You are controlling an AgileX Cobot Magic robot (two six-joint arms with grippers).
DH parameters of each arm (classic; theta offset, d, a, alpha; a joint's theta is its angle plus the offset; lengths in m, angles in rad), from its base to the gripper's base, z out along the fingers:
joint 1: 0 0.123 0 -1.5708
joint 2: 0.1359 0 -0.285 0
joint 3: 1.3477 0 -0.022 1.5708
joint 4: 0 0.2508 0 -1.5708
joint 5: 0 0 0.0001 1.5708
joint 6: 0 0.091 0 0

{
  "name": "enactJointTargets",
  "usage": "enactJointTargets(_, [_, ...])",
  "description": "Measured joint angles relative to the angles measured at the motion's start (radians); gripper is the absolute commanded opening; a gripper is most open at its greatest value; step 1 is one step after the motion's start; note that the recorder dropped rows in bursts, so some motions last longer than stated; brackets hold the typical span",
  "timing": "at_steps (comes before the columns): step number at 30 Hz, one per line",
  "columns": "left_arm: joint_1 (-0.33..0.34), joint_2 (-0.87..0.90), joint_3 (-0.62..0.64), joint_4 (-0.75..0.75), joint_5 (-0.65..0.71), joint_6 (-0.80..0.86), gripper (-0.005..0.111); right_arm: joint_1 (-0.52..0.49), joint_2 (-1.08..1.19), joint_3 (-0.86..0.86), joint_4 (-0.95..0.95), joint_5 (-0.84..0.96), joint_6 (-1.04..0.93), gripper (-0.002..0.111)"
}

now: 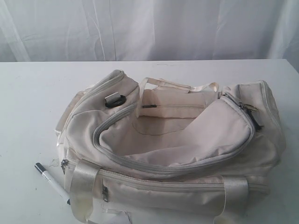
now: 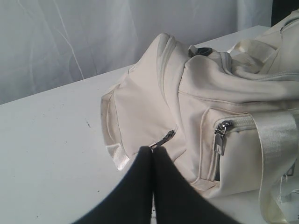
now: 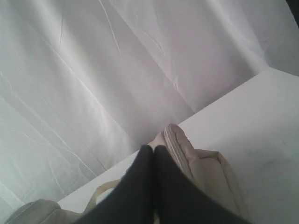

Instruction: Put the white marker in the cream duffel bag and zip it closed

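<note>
The cream duffel bag [image 1: 173, 144] lies across the white table, its top flap folded back so the main opening gapes. The white marker [image 1: 52, 182] with its black cap lies on the table just off the bag's near left corner. Neither arm shows in the exterior view. In the left wrist view my left gripper [image 2: 152, 149] is shut with nothing in it, its tips close before the bag [image 2: 205, 116] near a small side zipper pull [image 2: 164, 139]. In the right wrist view my right gripper [image 3: 153, 148] is shut and empty above an end of the bag [image 3: 196, 163].
A white cloth backdrop [image 1: 149, 28] hangs behind the table [image 1: 28, 102]. Shiny webbing handles [image 1: 84, 186] hang over the bag's near side. A black clip [image 1: 116, 101] sits on the bag's left top. A grey zipper pull [image 2: 220, 137] hangs at a side pocket.
</note>
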Motion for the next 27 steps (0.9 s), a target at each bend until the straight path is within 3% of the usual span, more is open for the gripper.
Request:
enactJointTargets(10, [0.000, 0.000, 0.000, 0.000, 0.000, 0.000, 0.004, 0.000, 0.000, -0.014, 0.011, 0.031, 0.117, 0.000])
enactJointTargets(15, [0.000, 0.000, 0.000, 0.000, 0.000, 0.000, 0.004, 0.000, 0.011, -0.154, 0.013, 0.176, 0.102, 0.000])
enactJointTargets(19, [0.000, 0.000, 0.000, 0.000, 0.000, 0.000, 0.004, 0.000, 0.079, -0.340, -0.004, 0.399, -0.023, 0.001])
enactJointTargets(22, [0.000, 0.000, 0.000, 0.000, 0.000, 0.000, 0.004, 0.000, 0.162, -0.470, -0.079, 0.544, -0.065, 0.010])
enactJointTargets(24, [0.000, 0.000, 0.000, 0.000, 0.000, 0.000, 0.004, 0.000, 0.241, -0.565, -0.167, 0.633, -0.076, 0.033])
enactJointTargets(27, [0.000, 0.000, 0.000, 0.000, 0.000, 0.000, 0.004, 0.000, 0.346, -0.652, -0.276, 0.695, -0.070, 0.045])
